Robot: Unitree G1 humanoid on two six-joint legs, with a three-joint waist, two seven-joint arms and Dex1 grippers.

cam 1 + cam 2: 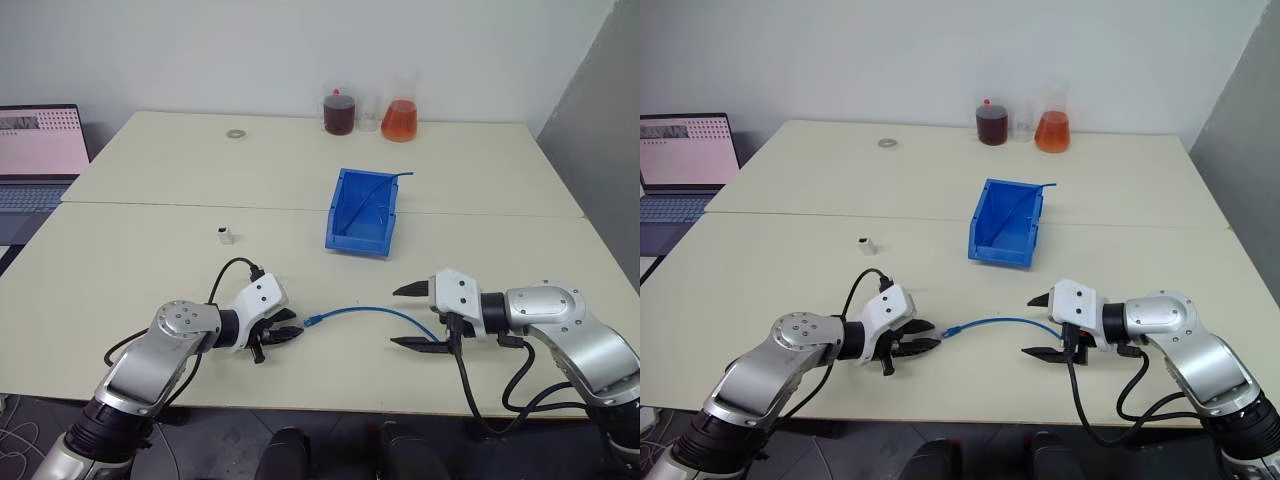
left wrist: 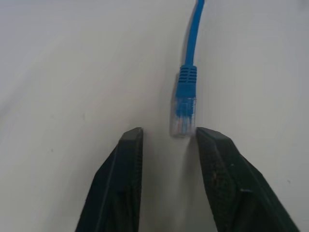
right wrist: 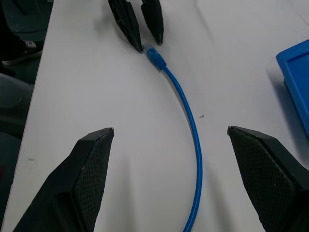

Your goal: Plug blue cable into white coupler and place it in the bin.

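From the head views, the blue cable (image 1: 372, 311) lay on the table (image 1: 150, 260) between the two grippers, curved. The left gripper (image 1: 290, 334) sat low by the cable's clear plug, its fingers a little apart and pinching nothing. The right gripper (image 1: 409, 316) had its fingers spread wide over the cable's other end. The white coupler (image 1: 226, 236) stood alone, well apart. The bin (image 1: 362, 212) sat farther back, with another thin blue cable in it.

In the left wrist view, the plug (image 2: 183, 116) lay just past the fingertips (image 2: 131, 140), not pinched.

In the right wrist view, the cable ran between wide-spread fingers (image 3: 94, 159).
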